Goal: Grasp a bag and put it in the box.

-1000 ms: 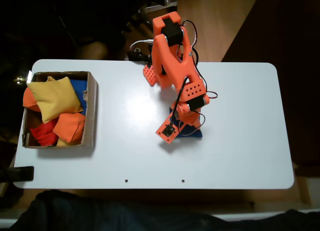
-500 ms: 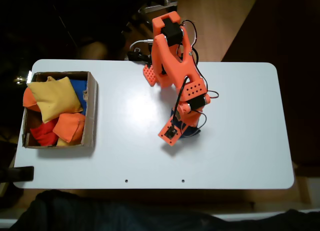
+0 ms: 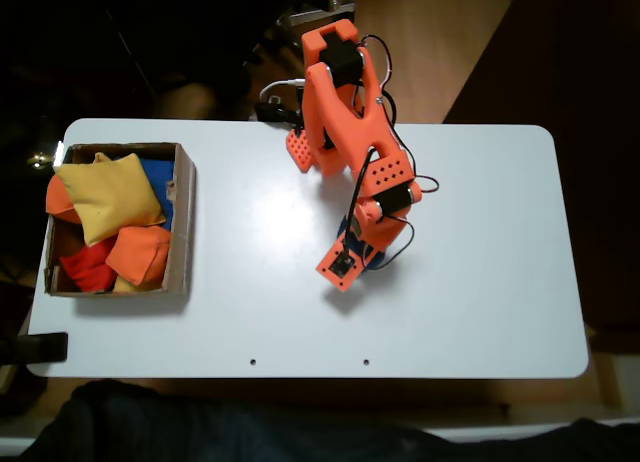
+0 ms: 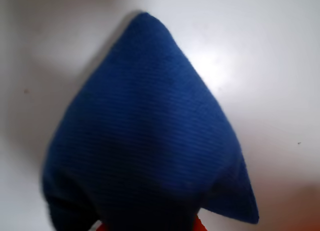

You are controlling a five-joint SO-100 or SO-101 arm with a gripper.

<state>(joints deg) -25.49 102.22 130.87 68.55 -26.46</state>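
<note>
The royal-blue bag (image 4: 150,136) hangs close in front of the wrist camera, one pointed corner toward the top of the view, casting a shadow on the white table. Orange fingertips (image 4: 198,225) peek out at its lower edge, pinching it. In the fixed view the orange arm bends down over the table's middle, and my gripper (image 3: 364,248) is shut on the bag (image 3: 371,256), of which just a dark blue sliver shows under the wrist. The brown cardboard box (image 3: 186,212) stands at the table's left end, well apart from the gripper.
The box holds a large yellow bag (image 3: 108,197), orange bags (image 3: 140,252), a red one (image 3: 88,267) and a blue patch (image 3: 158,177). The arm's base (image 3: 320,147) sits at the table's far edge. White tabletop (image 3: 480,282) lies open around the gripper.
The blue bag spread flat under the gripper a second ago; now it is bunched between the fingers and mostly hidden beneath the wrist. The wrist has shifted slightly.
</note>
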